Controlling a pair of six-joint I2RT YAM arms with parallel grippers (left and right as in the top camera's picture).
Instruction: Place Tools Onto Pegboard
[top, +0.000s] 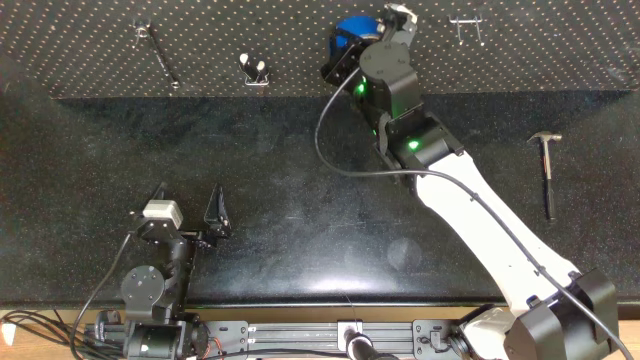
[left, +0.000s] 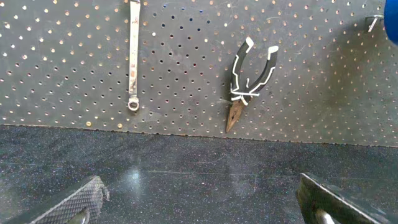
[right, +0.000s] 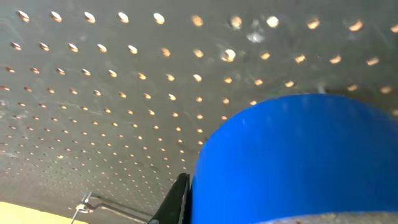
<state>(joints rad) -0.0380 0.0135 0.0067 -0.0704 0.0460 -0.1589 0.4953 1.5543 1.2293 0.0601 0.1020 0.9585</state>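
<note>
Right gripper (top: 345, 52) clamps the blue tape roll (right: 298, 155) at the far pegboard (top: 560, 50); left gripper (left: 199, 211) gapes wide, near left; releasing before its core catches a hook (right: 102, 204) would likely drop it.

Holds left arm (top: 160, 262) folded at near left, left gripper (left: 202, 202) spread wide. Has right arm (top: 480, 215) stretched to far middle, right gripper (top: 348, 42) clamped on blue roll (top: 357, 27).

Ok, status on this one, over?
Left pincer open, low over table. Right pincer shut on blue roll, up at pegboard. Hammer on table. Nothing blocking.
</note>
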